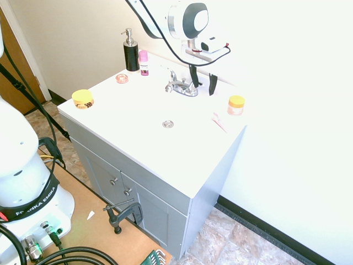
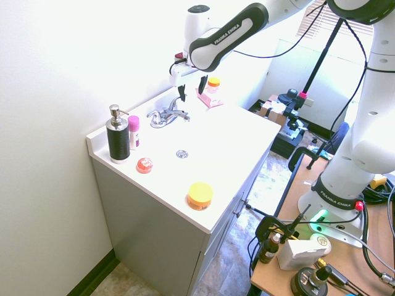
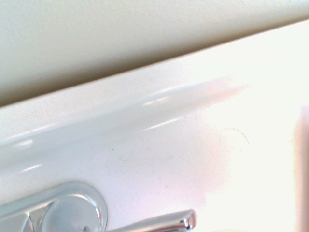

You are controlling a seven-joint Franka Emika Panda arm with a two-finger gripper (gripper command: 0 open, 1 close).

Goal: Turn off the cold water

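Cold lever (image 1: 192, 86), small polished chrome, sits at about 3 o'clock of the spout (image 1: 175, 83) on the vanity top (image 1: 138, 118). Gripper (image 1: 203, 80) hangs just above it, fingers spread, holding nothing. Likely rigid, slick, pivoting only; push near the tip for leverage

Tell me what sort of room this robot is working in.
Most likely a bathroom: a white vanity top with a built-in basin and drain, a two-handle chrome faucet at the wall, and a soap dispenser beside small toiletry jars, above grey cabinet doors.
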